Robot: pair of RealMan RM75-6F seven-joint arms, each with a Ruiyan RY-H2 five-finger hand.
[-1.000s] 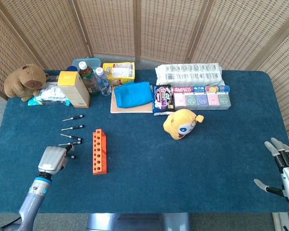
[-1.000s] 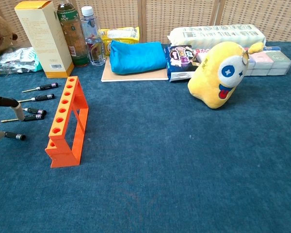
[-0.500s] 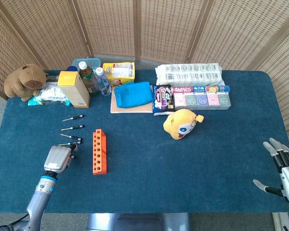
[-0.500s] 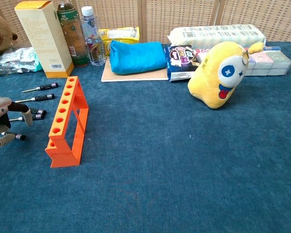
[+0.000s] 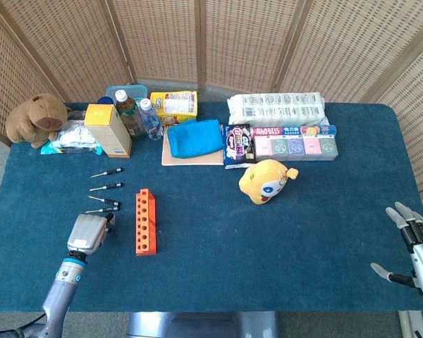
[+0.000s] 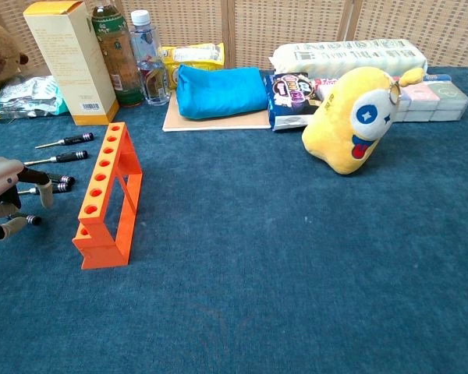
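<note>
Left hand [image 6: 6,199], fingers curled, hovers over the nearest small black-handled steel screwdriver [image 6: 23,219], apparently gripping nothing; light, stiff, slippery — grip its handle.

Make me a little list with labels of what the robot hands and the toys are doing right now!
left hand: low over the screwdrivers, fingers curled down beside the nearest one; whether it grips one cannot be told
right hand: at the table's right edge, fingers spread, holding nothing
orange rack: stands just right of the left hand, holes empty
yellow plush toy: lies mid-table
brown plush animal: sits at the far left corner
back row: box, bottles, blue pouch, packets
</note>
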